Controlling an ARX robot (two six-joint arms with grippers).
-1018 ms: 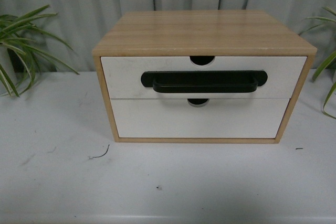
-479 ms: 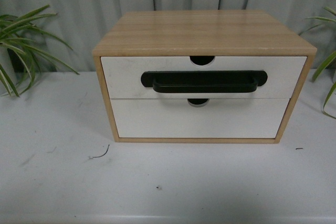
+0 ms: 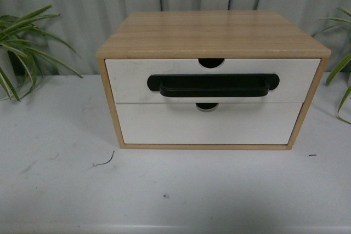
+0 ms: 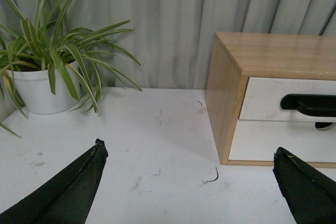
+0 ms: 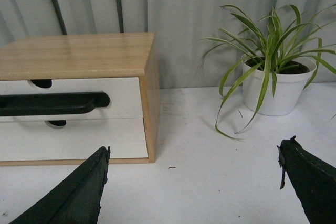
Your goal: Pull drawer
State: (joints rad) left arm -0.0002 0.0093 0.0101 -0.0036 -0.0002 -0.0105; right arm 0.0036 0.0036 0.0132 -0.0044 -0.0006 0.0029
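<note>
Progress on the pull is nil as far as these views show: the drawer (image 3: 131,80) sits fully shut, its white front level with the wooden frame of the cabinet (image 3: 214,34) and with the plain lower drawer (image 3: 208,127) beneath it. No light wood of the inside shows, and no gap opens along the half-round notch (image 3: 211,63) in its top edge. The cabinet stands near the back edge of the table (image 3: 175,190), about midway along it, and the drawer is the upper of its two, with the long black handle (image 3: 214,86) across its front.

Neither arm appears in the front view. The left claw (image 4: 188,148) is spread wide with nothing between its two black tips, and the cabinet lies ahead of it, well apart. The right claw (image 5: 194,147) is spread just as wide and is equally empty, also well short of the cabinet. A potted plant (image 4: 52,61) stands toward the back left corner of the table, and a second plant (image 5: 273,51) toward the back right corner.

Everything is left, I judge: reaching the handle, closing on it, and drawing the drawer out toward the front edge.
</note>
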